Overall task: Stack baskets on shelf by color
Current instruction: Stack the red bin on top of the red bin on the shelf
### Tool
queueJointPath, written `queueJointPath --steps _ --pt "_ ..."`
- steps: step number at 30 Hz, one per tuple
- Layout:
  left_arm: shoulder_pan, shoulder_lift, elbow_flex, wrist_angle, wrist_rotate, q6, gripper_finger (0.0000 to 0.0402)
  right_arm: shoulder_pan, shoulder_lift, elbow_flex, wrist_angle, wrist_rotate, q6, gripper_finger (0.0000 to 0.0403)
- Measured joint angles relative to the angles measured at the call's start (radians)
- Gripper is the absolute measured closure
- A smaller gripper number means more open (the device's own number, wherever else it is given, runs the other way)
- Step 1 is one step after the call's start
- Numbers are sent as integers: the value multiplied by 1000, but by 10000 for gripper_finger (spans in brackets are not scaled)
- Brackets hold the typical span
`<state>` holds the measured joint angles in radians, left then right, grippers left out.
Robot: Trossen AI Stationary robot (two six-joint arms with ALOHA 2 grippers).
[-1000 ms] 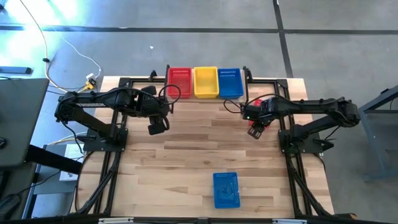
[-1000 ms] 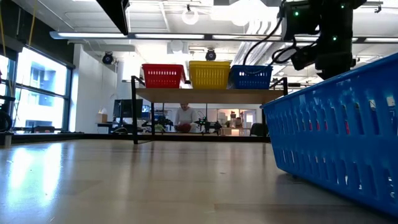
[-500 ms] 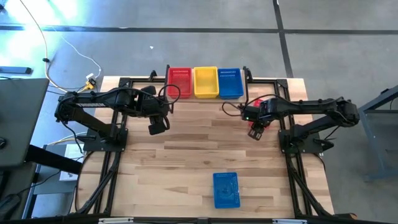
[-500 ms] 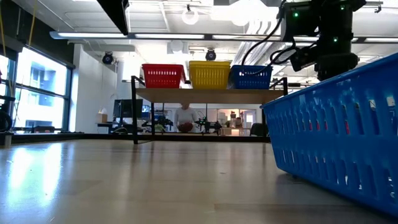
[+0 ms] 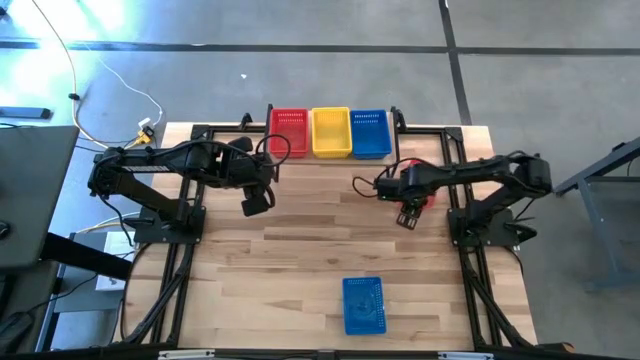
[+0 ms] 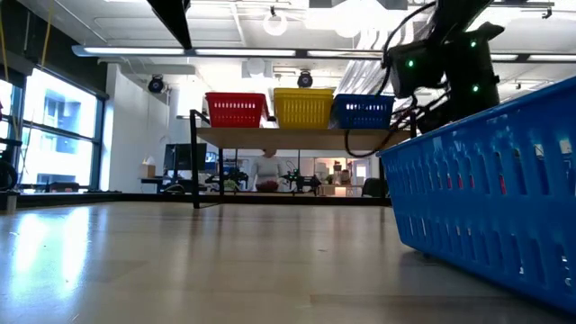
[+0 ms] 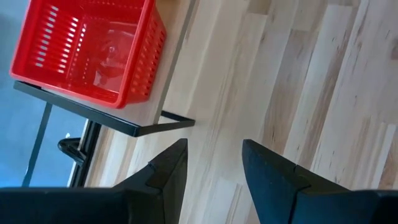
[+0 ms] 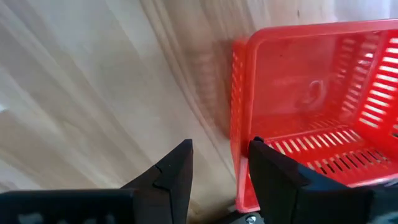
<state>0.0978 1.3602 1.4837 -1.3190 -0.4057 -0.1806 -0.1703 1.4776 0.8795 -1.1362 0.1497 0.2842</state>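
High view: the right gripper (image 5: 405, 218) hangs at about 3 o'clock of the worktop (image 5: 300, 260), fingers parted and holding nothing, directly over a red basket (image 8: 311, 106) that lies on the wood beneath it. At 9 o'clock the left gripper (image 5: 255, 206) waits, likewise spread and empty. At 12 o'clock the shelf (image 6: 297, 137) carries red (image 5: 289, 131), yellow (image 5: 331, 131) and blue (image 5: 369, 132) baskets side by side. Another blue basket (image 5: 363, 304) lies alone at 6 o'clock.
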Motion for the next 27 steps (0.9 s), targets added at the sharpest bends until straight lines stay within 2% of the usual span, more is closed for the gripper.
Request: queueJointPath --steps 7,17,22,27 --pt "0 0 0 0 -2 0 259 0 79 0 -5 18 3 278" --pt "0 0 0 0 2 -7 259 15 99 7 -69 -7 69 395" --pt "0 0 0 1 24 -97 259 89 98 69 -140 -41 158 399" --pt "0 0 0 1 99 -232 259 190 98 179 -147 -66 220 401"
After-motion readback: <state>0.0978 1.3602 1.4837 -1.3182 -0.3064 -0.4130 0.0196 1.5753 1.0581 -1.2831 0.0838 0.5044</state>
